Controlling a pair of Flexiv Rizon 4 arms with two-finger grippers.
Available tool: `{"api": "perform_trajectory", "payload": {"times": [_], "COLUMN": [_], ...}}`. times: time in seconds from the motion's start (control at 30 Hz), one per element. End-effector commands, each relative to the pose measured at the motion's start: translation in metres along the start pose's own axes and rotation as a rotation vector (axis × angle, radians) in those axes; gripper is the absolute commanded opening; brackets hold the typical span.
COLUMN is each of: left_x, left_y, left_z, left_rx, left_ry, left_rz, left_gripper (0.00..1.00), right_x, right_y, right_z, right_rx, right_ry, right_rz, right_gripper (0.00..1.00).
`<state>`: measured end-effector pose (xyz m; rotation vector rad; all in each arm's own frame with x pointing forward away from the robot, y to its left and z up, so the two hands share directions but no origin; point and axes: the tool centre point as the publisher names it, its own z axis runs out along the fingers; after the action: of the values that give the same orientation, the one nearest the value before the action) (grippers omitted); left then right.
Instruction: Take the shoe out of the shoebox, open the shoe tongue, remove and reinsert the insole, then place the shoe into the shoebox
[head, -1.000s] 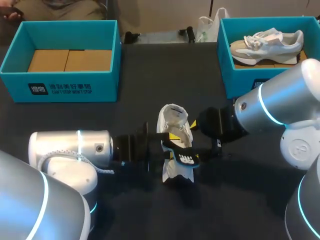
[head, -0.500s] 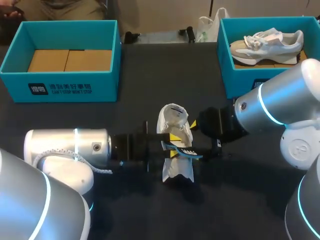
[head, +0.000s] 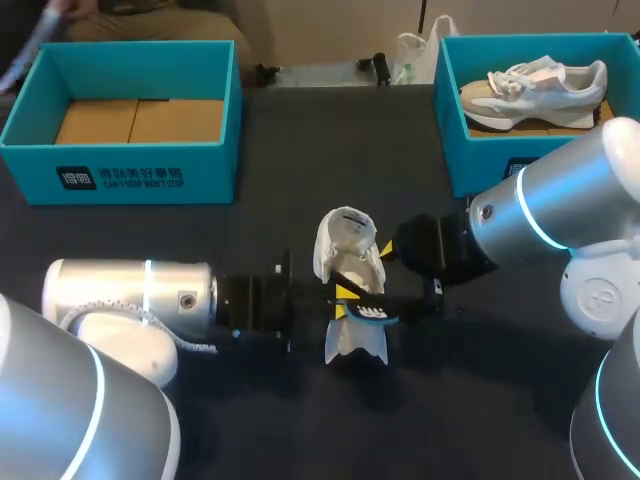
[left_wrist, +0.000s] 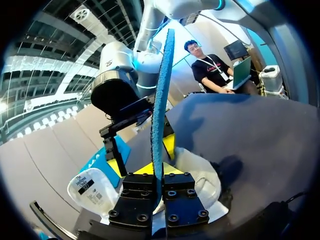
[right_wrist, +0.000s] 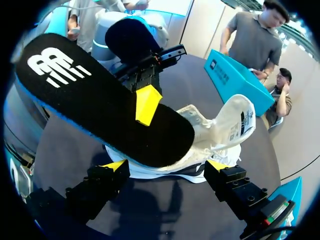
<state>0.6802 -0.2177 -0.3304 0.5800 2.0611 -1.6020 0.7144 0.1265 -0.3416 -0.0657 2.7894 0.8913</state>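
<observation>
A white shoe (head: 345, 340) stands at the table's middle, its tongue (head: 345, 228) pulled up. My left gripper (head: 346, 294) comes in from the left and is shut on the black insole (head: 368, 312), held just above the shoe. In the left wrist view the insole (left_wrist: 162, 100) stands edge-on, blue-rimmed, clamped between the left gripper (left_wrist: 161, 176), with the shoe (left_wrist: 200, 175) under it. My right gripper (right_wrist: 166, 165) is open at the shoe's (right_wrist: 220, 130) right side, its fingers wide apart. The insole (right_wrist: 100, 110) shows its white logo there.
A teal shoebox (head: 130, 175) with cardboard inside sits at the back left. A second teal shoebox (head: 480, 160) at the back right holds another pale shoe (head: 535, 88). A white plastic bag (head: 412, 55) lies at the far edge.
My left gripper has closed on the insole and the left arm has drawn back a little to the left. The insole has turned in the grip. The right arm has not moved.
</observation>
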Motion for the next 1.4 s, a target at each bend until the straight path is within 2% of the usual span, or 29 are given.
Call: {"api": "perform_trajectory", "payload": {"times": [0.03, 0.4, 0.57, 0.6, 0.63, 0.67, 0.9, 1.0, 1.1, 1.13, 1.17, 1.4], "left_x": [-0.005, -0.008, -0.01, -0.01, -0.01, -0.01, -0.009, -0.008, -0.007, -0.005, -0.004, -0.001], "left_y": [0.012, 0.032, 0.029, 0.026, 0.023, 0.021, 0.006, -0.001, -0.002, -0.001, 0.001, 0.014], "left_z": [0.005, 0.009, 0.006, 0.004, 0.003, 0.001, -0.003, -0.004, -0.003, -0.001, 0.0, 0.009], "left_rx": [0.022, -0.015, -0.026, -0.026, -0.026, -0.027, -0.028, -0.015, -0.014, -0.015, -0.02, -0.041], "left_ry": [0.01, 0.035, 0.032, 0.032, 0.031, 0.03, 0.03, 0.031, 0.037, 0.041, 0.05, 0.061], "left_rz": [0.024, 0.032, 0.02, 0.02, 0.018, 0.016, 0.009, 0.003, 0.0, -0.003, -0.008, 0.005], "left_gripper": [0.0, 0.0, 0.0, 0.04, 0.25, 0.31, 0.37, 0.35, 0.26, 0.16, 0.0, 0.0], "right_x": [0.001, 0.001, 0.001, 0.001, 0.001, 0.001, 0.001, 0.001, 0.001, 0.001, 0.001, 0.001], "right_y": [0.0, 0.0, 0.0, 0.0, 0.0, 0.0, 0.0, 0.0, 0.0, 0.0, 0.0, 0.0], "right_z": [0.0, 0.0, 0.0, 0.0, 0.0, 0.0, 0.0, 0.0, 0.0, 0.0, 0.0, 0.0], "right_rx": [0.001, 0.001, 0.001, 0.001, 0.001, 0.001, 0.001, 0.001, 0.001, 0.001, 0.001, 0.001], "right_ry": [-0.002, -0.002, -0.002, -0.002, -0.002, -0.002, -0.002, -0.002, -0.002, -0.002, -0.002, -0.002], "right_rz": [0.001, 0.001, 0.001, 0.001, 0.001, 0.001, 0.001, 0.001, 0.001, 0.001, 0.001, 0.001], "right_gripper": [1.0, 1.0, 1.0, 1.0, 1.0, 1.0, 1.0, 1.0, 1.0, 1.0, 1.0, 1.0]}}
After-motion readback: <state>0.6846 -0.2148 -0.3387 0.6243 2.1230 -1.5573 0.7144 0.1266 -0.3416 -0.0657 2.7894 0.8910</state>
